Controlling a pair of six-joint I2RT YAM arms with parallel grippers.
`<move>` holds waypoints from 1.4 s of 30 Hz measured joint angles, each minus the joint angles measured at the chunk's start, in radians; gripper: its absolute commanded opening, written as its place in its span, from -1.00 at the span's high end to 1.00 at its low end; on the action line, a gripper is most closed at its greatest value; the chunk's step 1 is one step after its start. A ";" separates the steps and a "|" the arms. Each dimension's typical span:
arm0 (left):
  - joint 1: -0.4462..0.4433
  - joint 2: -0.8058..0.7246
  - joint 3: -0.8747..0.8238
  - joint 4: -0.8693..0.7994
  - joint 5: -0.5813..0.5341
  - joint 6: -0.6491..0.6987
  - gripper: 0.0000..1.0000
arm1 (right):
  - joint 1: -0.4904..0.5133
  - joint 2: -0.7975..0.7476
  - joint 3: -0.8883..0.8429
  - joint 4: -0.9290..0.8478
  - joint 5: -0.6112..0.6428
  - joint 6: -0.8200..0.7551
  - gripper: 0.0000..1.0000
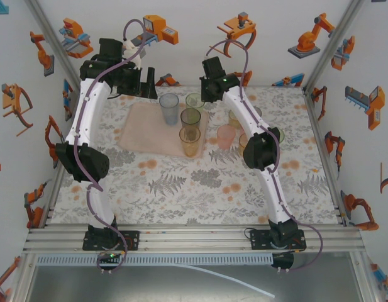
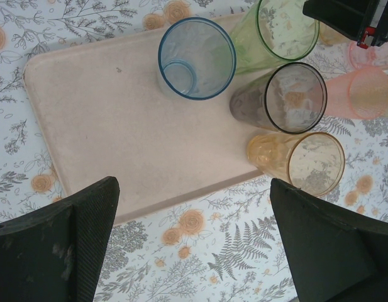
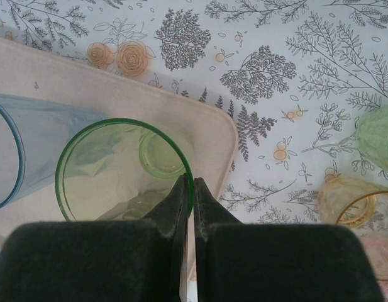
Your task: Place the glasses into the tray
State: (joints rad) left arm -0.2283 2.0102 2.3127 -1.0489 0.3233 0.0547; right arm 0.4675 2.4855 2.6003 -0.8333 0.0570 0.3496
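Green glass (image 3: 118,182) is standing upright on the tray (image 3: 30,69), at the tray's far right corner, with its long axis vertical. The right gripper (image 3: 188,201) is pinching the glass wall at a tilt from above, fingers almost together, one inside the rim and one outside. The left gripper (image 2: 192,189) is hovering over the tray's far edge, fingers spread wide and holding nothing. The blue glass (image 2: 197,58), grey glass (image 2: 294,97) and orange glass (image 2: 316,162) are occupying the tray's right end. The pink glasses (image 2: 370,91) are waiting just off the tray's right edge. The right arm is judged nearer to them.
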 measured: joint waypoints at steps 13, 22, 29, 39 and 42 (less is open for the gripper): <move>0.000 0.000 0.000 0.000 0.000 0.000 -0.94 | 0.000 0.000 0.013 -0.016 0.008 -0.004 0.91; 0.000 0.000 0.000 0.000 0.004 -0.002 -0.94 | 0.000 0.000 0.035 -0.018 0.011 -0.007 0.91; 0.000 0.000 0.000 0.000 0.007 -0.004 -0.94 | 0.000 0.000 0.035 -0.035 0.027 -0.011 0.93; -0.003 0.000 0.000 0.000 0.007 -0.004 -0.94 | 0.000 0.000 0.035 -0.046 0.064 -0.029 0.92; -0.007 0.000 0.000 0.000 0.007 -0.004 -0.94 | 0.000 0.000 0.035 -0.046 0.064 -0.029 0.86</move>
State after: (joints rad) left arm -0.2352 2.0102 2.3127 -1.0489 0.3302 0.0505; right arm 0.4675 2.4855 2.6358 -0.8795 0.1211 0.3202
